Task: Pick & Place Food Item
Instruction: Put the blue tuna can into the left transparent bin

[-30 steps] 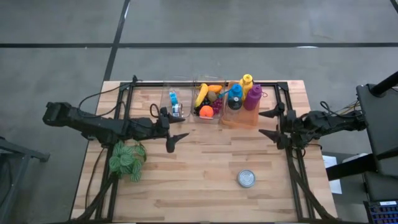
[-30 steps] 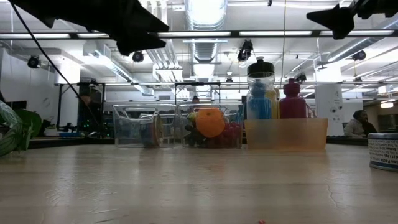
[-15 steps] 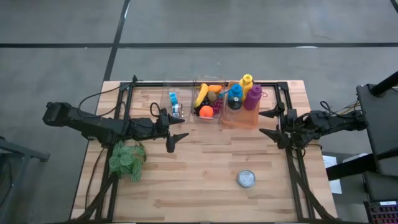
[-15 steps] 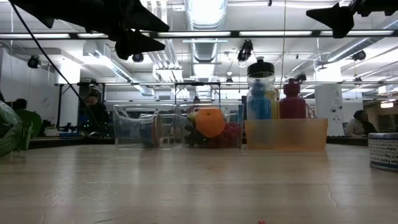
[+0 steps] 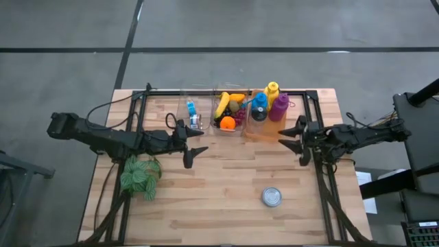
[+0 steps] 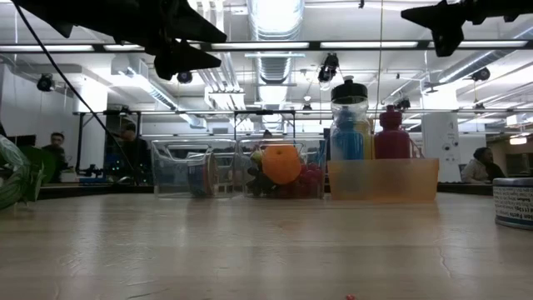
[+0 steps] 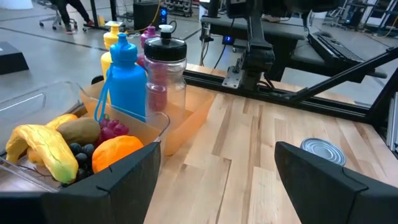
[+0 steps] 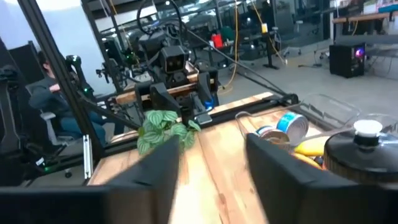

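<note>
Your right gripper [image 5: 296, 140] hovers with fingers closing, the orange bin [image 5: 264, 130] just beside it. Your left gripper [image 5: 193, 146] waits spread, the fruit bin [image 5: 230, 116] ahead.

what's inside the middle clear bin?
The middle clear bin holds a banana, an orange, purple grapes, a kiwi and blueberries. Anything beneath the pile is covered.

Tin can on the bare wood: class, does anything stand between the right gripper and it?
Nothing visible does. The right gripper hangs above the table beside the orange bin of bottles, and the tin can lies alone on open wood nearer the front edge. The plant and left gripper are far off.
</note>
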